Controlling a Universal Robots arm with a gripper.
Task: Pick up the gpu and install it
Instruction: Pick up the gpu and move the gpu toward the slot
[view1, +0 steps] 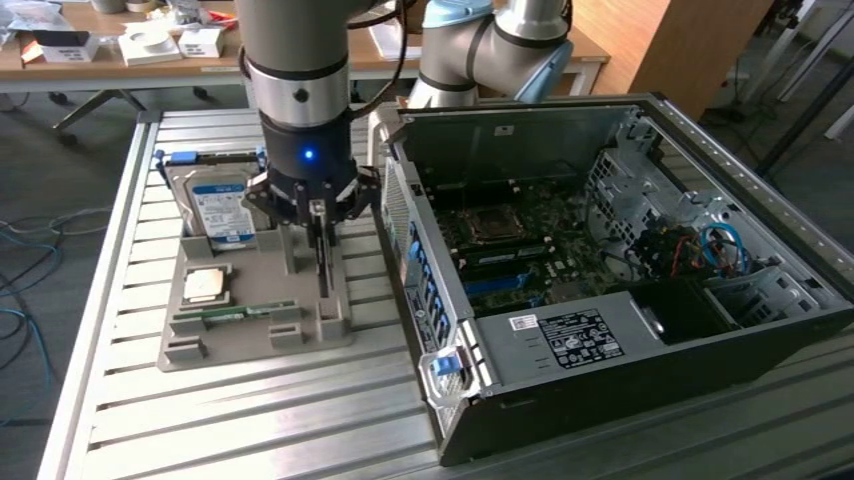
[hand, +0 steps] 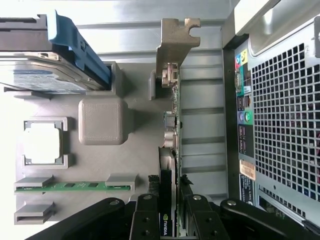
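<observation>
gpu (hand: 169, 130) stands on edge in its tray (hand: 135, 150), pinched by the end effector (hand: 170, 200); not yet lifted or installed.

The gripper (view1: 318, 220) clasps the upper edge of the gpu (view1: 324, 266), standing on edge in a gray tray (view1: 247, 345) between the hard drive (view1: 220, 207) and the open computer case (view1: 601, 390).
</observation>
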